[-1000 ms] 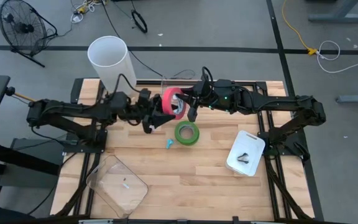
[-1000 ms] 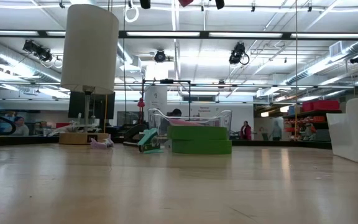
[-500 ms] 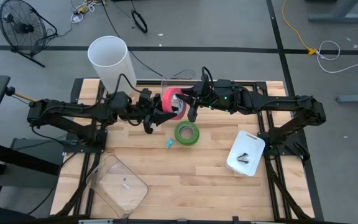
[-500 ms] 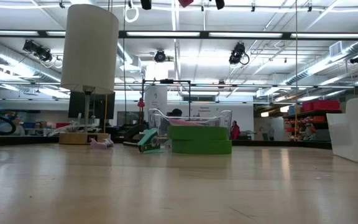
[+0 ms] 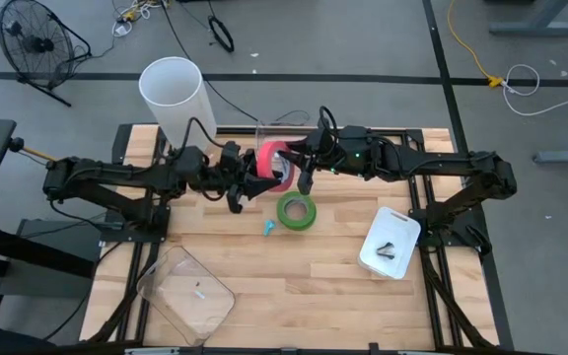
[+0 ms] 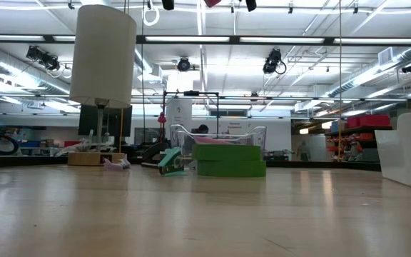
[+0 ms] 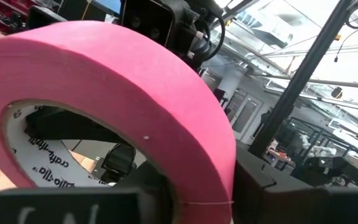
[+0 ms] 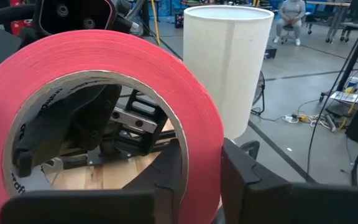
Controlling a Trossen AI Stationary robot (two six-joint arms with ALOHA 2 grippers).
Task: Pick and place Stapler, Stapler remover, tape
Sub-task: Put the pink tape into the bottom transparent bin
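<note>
A pink-red tape roll (image 5: 274, 161) stands on edge in the air over the table's far middle, between my two grippers. My left gripper (image 5: 254, 183) reaches it from the left and my right gripper (image 5: 297, 170) from the right; each is shut on the roll's wall. The roll fills both wrist views (image 7: 104, 81) (image 8: 104, 81). A green tape roll (image 5: 297, 210) lies flat on the table below, also in the low view (image 6: 230, 160). A small teal stapler remover (image 5: 269, 228) lies next to it on the table. My left gripper holds the roll's wall (image 7: 207, 155), with one finger (image 7: 138, 186) inside the ring's hole and one finger (image 7: 263, 186) outside. It comes about level from the table's left. The roll is on edge, lifted clear of the table. My right gripper holds the roll's wall (image 8: 197, 149) on the opposite side, with one finger (image 8: 166, 180) inside the hole and one finger (image 8: 250, 180) outside. It comes about level from the table's right. The roll is upright on edge, clear of the table.
A tall white cylinder (image 5: 173, 94) stands at the far left. A clear bin (image 5: 264, 133) sits behind the grippers. A white tray (image 5: 390, 242) holding a small dark item is at the right. A clear container (image 5: 185, 293) is at the near left.
</note>
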